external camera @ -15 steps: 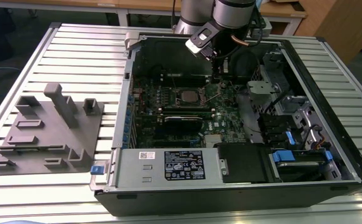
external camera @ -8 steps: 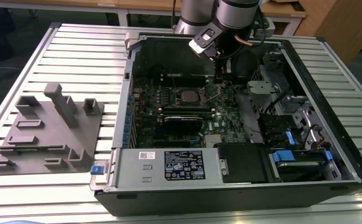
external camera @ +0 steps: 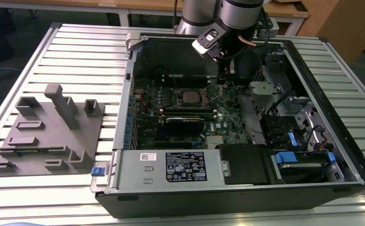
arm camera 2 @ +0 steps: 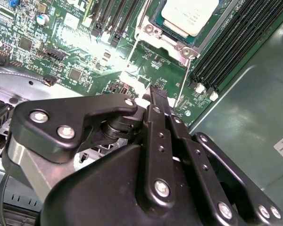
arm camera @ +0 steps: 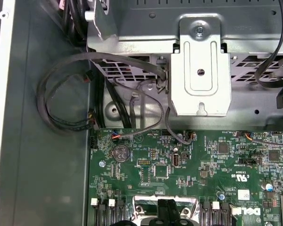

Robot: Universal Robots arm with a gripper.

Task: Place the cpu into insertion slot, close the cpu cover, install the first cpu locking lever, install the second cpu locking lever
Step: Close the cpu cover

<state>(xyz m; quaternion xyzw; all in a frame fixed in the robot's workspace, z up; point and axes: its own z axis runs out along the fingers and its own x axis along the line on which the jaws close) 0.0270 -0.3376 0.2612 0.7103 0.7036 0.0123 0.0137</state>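
Gripper (arm camera 2: 158, 92): fingers closed together, nothing held, above motherboard (arm camera 2: 80, 52) inside open computer case (external camera: 122, 108). Cpu (arm camera 2: 188, 14): seated in insertion slot (arm camera 2: 155, 20), near gripper tips.

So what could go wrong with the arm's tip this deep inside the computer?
1. The shut gripper sits close above the green motherboard, among small parts. A slip could scrape them.
2. The thin locking lever beside the tip looks unlatched. An off-line push might bend it, or leave the cpu cover loose over the cpu.
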